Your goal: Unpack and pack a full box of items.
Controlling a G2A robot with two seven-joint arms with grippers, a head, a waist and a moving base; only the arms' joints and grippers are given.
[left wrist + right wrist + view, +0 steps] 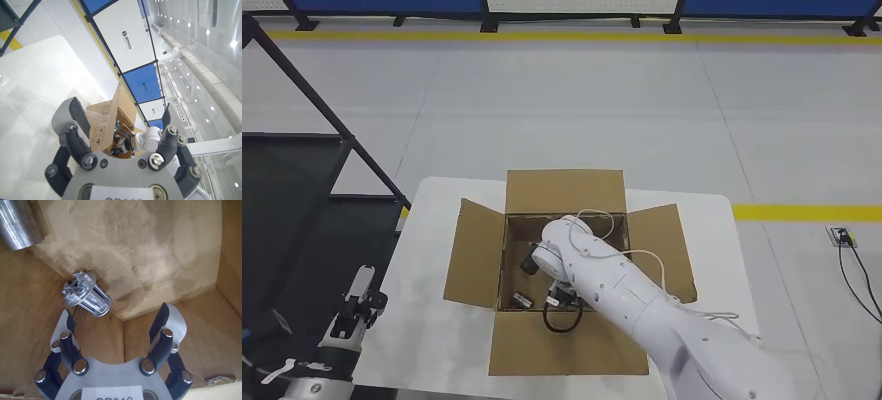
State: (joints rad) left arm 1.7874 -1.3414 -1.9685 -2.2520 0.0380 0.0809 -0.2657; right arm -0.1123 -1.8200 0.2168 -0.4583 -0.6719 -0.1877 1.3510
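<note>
Top view: the box [566,190] stands with flaps open mid-table [437,335], and the right arm reaches down toward its near side.

Left wrist view: the left gripper [122,106] hangs off the table's left edge, fingers spread and empty, well apart from the box.

Right wrist view: the right gripper [115,309] hovers over the box floor, fingers spread. The metal part [86,294] lies on its side where floor seems to meet wall, flanged end away from the gripper, its long axis slanting across the gap. It sits beside one finger [70,323], not between both. Closing here would likely clip it or roll it, and the wall may block that finger.
</note>
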